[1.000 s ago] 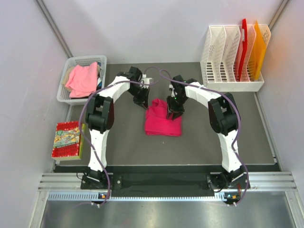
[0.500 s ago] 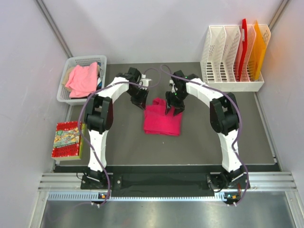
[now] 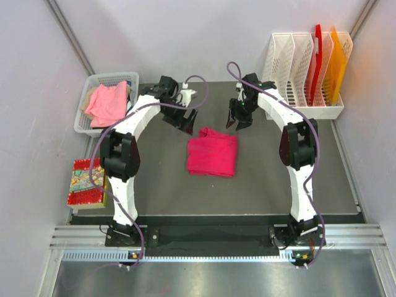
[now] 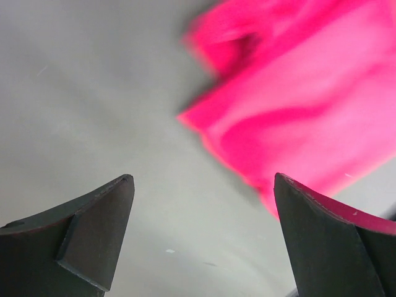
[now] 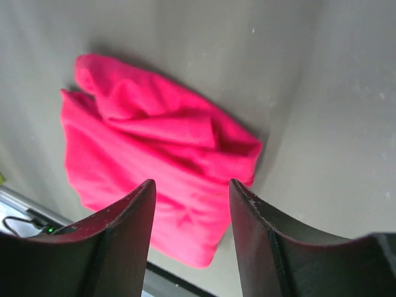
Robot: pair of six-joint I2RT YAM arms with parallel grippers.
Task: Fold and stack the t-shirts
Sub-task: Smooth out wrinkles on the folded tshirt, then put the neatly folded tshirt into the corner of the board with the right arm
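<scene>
My left gripper point(image 4: 203, 179) stands spread wide with nothing between its fingers, above the grey table mat point(image 3: 154, 179) just off the far left corner of the magenta t-shirt point(image 3: 213, 153). My right gripper point(image 5: 191, 183) is parted less widely and likewise grips nothing; it hangs off the shirt's far right corner, clear of the cloth. The magenta t-shirt lies folded into a compact rectangle at mid-mat, between both arms, its far edge rumpled. The salmon-pink t-shirt point(image 3: 108, 102) lies bunched in the white basket point(image 3: 86, 130) at far left, well apart from both grippers.
</scene>
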